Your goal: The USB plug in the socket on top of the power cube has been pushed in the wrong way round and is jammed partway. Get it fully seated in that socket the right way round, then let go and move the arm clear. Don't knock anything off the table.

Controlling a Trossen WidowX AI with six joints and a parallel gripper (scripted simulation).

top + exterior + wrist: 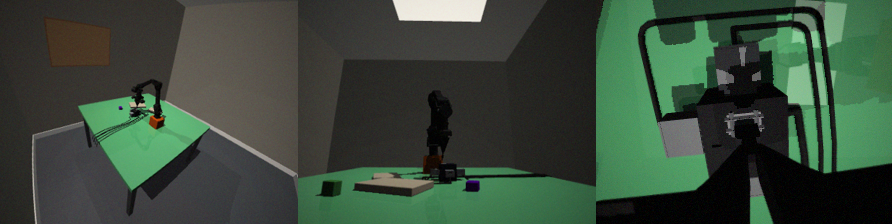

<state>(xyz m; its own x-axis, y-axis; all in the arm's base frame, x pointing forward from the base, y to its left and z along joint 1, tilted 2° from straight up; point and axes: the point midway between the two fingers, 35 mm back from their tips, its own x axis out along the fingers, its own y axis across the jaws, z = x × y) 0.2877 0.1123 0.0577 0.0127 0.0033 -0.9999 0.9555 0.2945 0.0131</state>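
A black robot arm (158, 95) (438, 115) stands on an orange block (156, 122) (427, 164) on a green worktop (145, 159) (508, 206) (626, 170). In the top view the block sits inward from the worktop's right corner; the power cube (135, 113) (448, 172) (713, 162), dark with grey plugs on its sides, lies between the block and the far left edge. Black cables run from it towards the left corner and over the left edge.

The task's USB plug (747, 131), small and dark, is at the light-rimmed socket (744, 115) on top of the cube. How deep it sits, and which way round, cannot be told.

The step in hand looks like working the plug while it is gripped — either drawing it out or pressing it home. If it is still the wrong way round, the next move calls for a straight lift, a half turn and a square push down; the cube could be dragged along.

The arm rises, bends over at the top and points its gripper (137, 105) (443, 156) (750, 152) down at the cube. The fingers are nearly closed, pinching the narrow plug between their tips.
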